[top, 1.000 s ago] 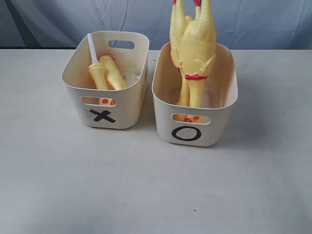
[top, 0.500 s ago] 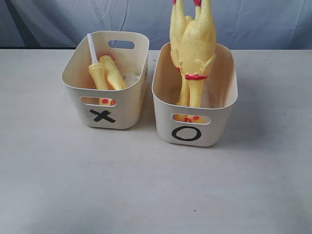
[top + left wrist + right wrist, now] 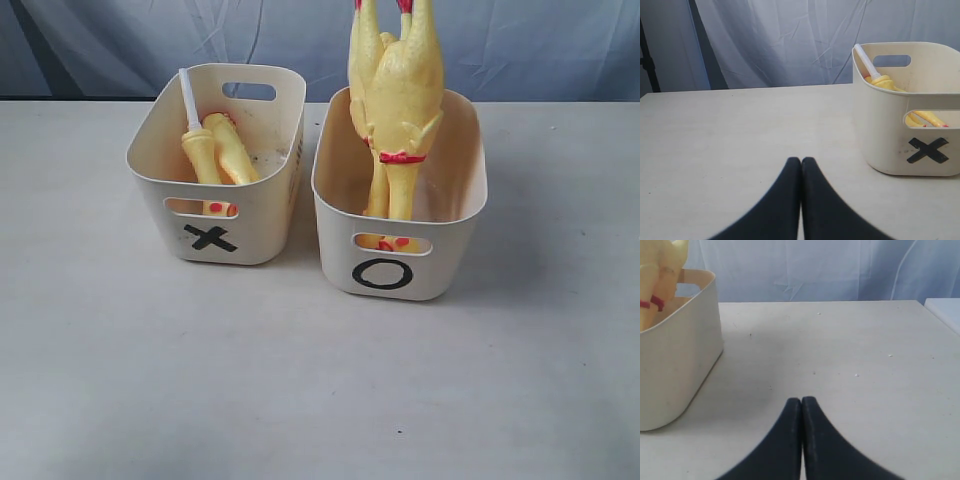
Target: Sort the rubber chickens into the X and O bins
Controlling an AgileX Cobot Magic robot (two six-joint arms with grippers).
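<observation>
The X bin (image 3: 238, 232) stands at the left of the exterior view with two slim yellow chickens (image 3: 225, 150) lying in it head down; it shows again as the X bin (image 3: 890, 130) in the left wrist view. To its right the O bin (image 3: 440, 255) holds two big plump chickens (image 3: 400, 90) standing head down, their feet rising past the top edge. My left gripper (image 3: 801, 161) is shut and empty, over bare table short of the X bin. Beside the O bin (image 3: 675, 365), my right gripper (image 3: 801, 400) is shut and empty. Neither gripper shows in the exterior view.
The bins sit side by side on a pale table (image 3: 300, 380) in front of a grey-blue cloth backdrop (image 3: 540, 50). A white stick (image 3: 188, 98) pokes up out of the X bin. A white edge (image 3: 945, 310) shows at the table's far corner in the right wrist view.
</observation>
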